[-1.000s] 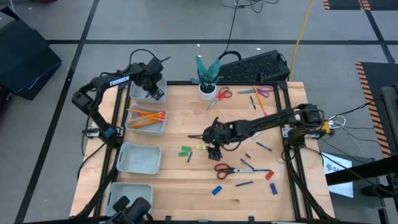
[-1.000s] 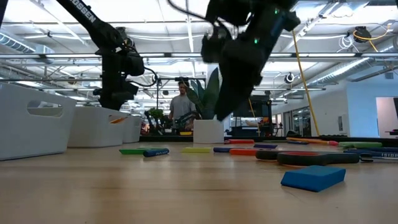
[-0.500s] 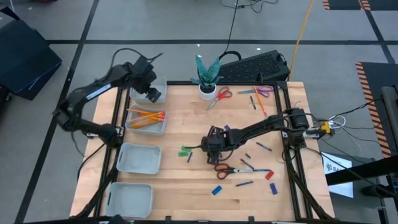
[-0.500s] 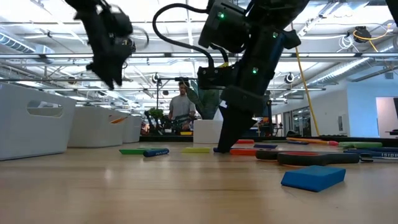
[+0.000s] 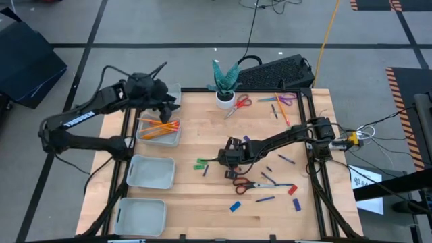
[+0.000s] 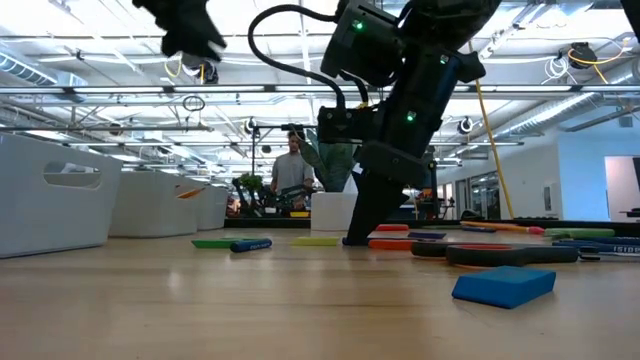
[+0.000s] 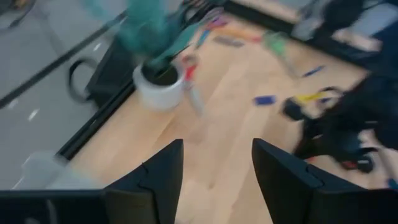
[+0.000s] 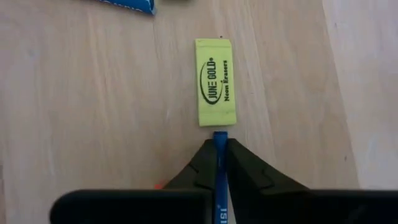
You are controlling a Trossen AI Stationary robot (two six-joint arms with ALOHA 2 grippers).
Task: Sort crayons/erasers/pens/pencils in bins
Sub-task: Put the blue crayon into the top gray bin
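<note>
Pen (image 8: 218, 163) lay at mid-table, long axis in line with right gripper (image 8: 217, 152) | jaws pinched narrow on it | yellow eraser (image 8: 215, 81) just past its tip | left gripper (image 7: 214, 168) wide, above far bins (image 5: 159, 131).
</note>
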